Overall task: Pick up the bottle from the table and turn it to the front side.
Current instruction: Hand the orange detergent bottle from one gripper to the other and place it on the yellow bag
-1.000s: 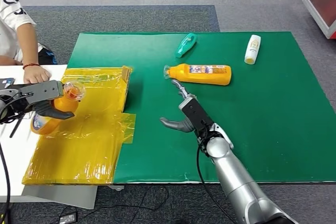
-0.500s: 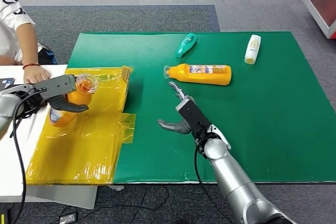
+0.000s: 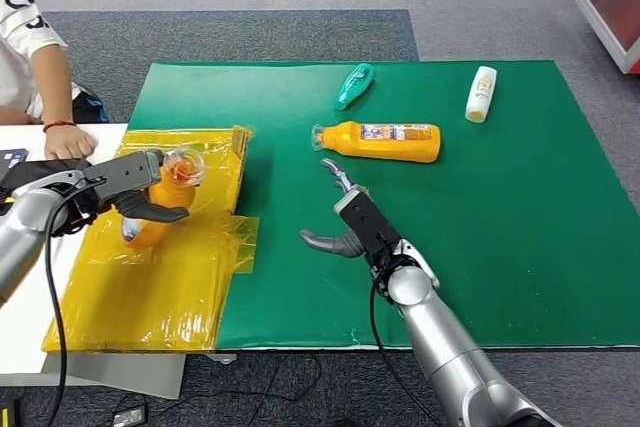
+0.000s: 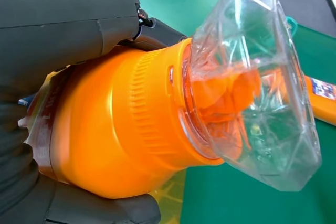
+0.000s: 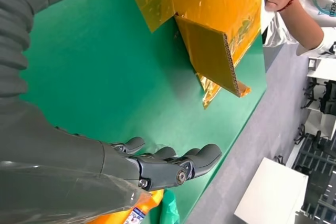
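The left hand [image 3: 113, 187] grips an orange bottle [image 3: 155, 212] around its body, thumb below and fingers over the top, holding it just above the yellow plastic sheet [image 3: 151, 277] with the clear cap [image 3: 183, 162] pointing toward the green mat [image 3: 490, 247]. From the left wrist the fingers wrap the bottle's shoulder and part of the label, so I judge the grip is set far enough back to leave the neck free for turning. Which face of the label is up is hard to tell, since the fingers cover most of it.

The right hand [image 3: 349, 222] hovers over the green mat with fingers spread and nothing in them, just short of a second orange bottle [image 3: 381, 141] that lies on its side. It looks poised to take that one next, or to wait out of the way.

A teal bottle [image 3: 354, 85] and a white bottle [image 3: 481, 93] lie further back on the mat. A person's hand [image 3: 66, 141] rests on the white table [image 3: 30, 297] beside the sheet, close to the robot's left arm, which calls for care
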Available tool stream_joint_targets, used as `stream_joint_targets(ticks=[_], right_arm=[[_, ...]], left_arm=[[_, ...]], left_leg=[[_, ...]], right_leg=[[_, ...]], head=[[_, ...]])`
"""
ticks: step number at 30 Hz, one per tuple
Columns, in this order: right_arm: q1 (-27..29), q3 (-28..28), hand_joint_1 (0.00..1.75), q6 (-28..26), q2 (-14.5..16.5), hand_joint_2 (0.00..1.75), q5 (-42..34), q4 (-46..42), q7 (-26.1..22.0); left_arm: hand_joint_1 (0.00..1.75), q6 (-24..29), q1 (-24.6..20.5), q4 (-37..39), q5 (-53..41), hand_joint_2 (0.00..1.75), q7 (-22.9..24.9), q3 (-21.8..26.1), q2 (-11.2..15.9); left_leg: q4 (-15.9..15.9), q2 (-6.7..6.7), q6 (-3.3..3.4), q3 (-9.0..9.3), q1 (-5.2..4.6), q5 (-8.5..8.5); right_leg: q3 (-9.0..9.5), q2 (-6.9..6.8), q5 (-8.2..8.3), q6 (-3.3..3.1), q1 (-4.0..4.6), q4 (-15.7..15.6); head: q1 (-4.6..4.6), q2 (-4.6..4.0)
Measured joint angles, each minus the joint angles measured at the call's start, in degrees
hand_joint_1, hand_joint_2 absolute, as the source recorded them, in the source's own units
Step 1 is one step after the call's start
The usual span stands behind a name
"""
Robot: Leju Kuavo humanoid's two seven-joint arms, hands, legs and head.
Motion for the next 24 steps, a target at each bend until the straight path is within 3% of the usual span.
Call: stream_joint_targets(ticks=[9,24], right_arm=[[-0.01,0.66,0.00,0.26,0.17,1.75,0.00,0.21,0.13],[-0.11,1.27,0.00,0.28,0.29,1.75,-0.02,0.38,0.10]], left_arm=[[1.75,-3.45,1.24,-0.50,1.20,1.75,-1.05,0.70,-0.07],[1.75,-3.36,1.93,-0.26,0.21,1.75,-2.16,0.67,0.94]], left_leg=[[0.00,0.00,0.00,0.00,0.00,0.00],[0.00,0.00,0.00,0.01,0.01,0.00]], right_leg=[[0.02,-0.01,-0.01,-0.01,0.00,0.00],[0.03,0.00,-0.01,-0.01,0.00,0.00]], head=[[-0.01,0.01],[0.00,0.00]])
